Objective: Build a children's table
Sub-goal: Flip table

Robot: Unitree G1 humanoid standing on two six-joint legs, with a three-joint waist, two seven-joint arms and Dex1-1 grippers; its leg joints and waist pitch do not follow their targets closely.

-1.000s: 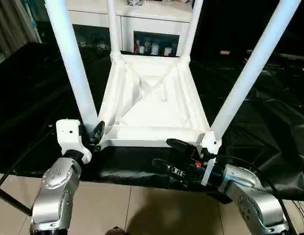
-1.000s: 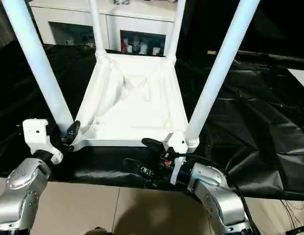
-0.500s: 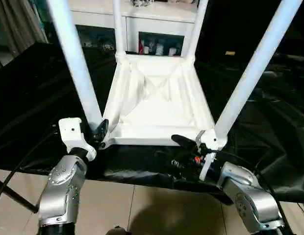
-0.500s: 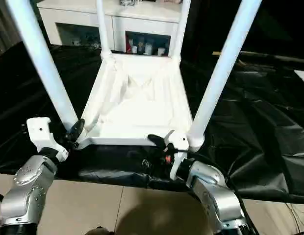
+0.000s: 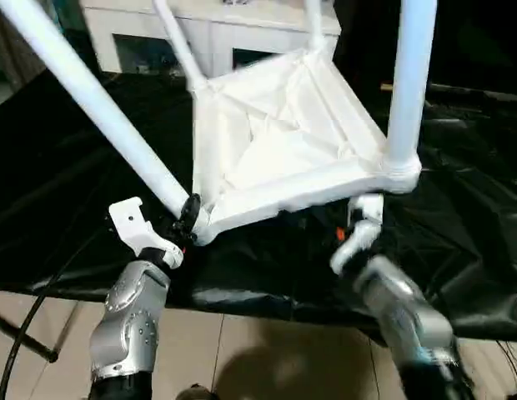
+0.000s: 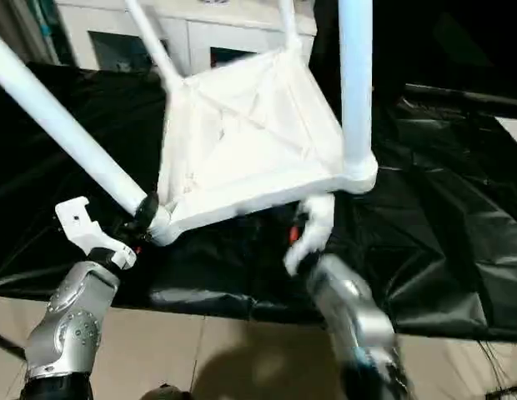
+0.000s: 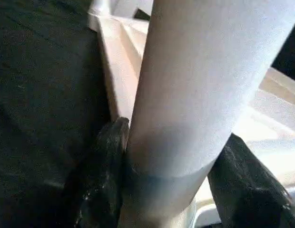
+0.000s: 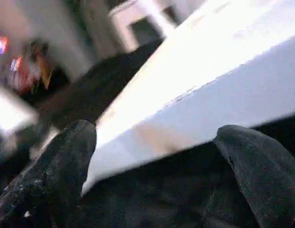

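We've got room btwn the upturned table's legs (image 5: 100, 117); cabinet (image 5: 217, 29) blocks behind, black sheet (image 5: 58, 167) free alongside.

The four legs of the children's table (image 5: 283, 150) are running out past the top edge of both eye views, so their far ends are not showing, and the near left leg (image 7: 204, 80) is overflowing the left wrist view, where both fingers of the left end effector (image 7: 171, 190) are showing on either side of its base. The right end effector (image 5: 358, 242) and its forearm are smearing into blur below the table's near right corner, so whether anything is touching there cannot be told. The white cabinet (image 5: 217, 33) behind is being cropped by the frame, its compartments' contents too small to make out.
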